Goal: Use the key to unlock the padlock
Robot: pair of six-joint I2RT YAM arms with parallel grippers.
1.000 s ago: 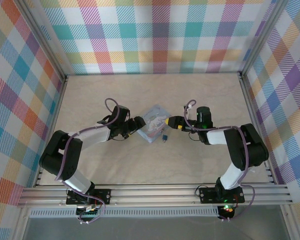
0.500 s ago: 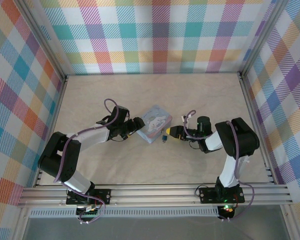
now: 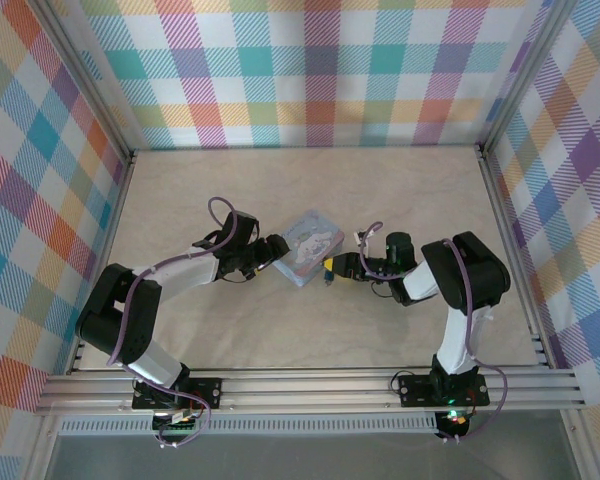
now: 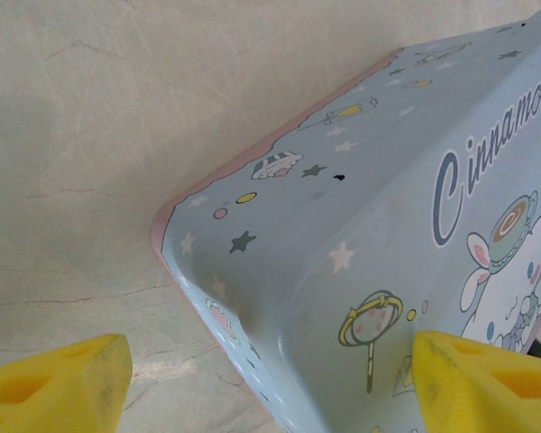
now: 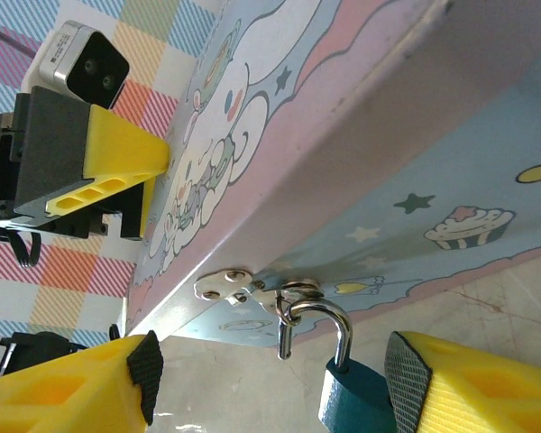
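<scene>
My right gripper is spread wide, with the padlock between its fingers, just beside one pad. The padlock's body is dark blue, and its thin silver shackle hooks through the hasp on the tin. My left gripper is spread too, straddling a corner of the tin.

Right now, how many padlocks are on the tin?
1: the padlock hangs from the latch on the tin's side, between the right end effector's fingers. The tin's far sides are hidden.
</scene>
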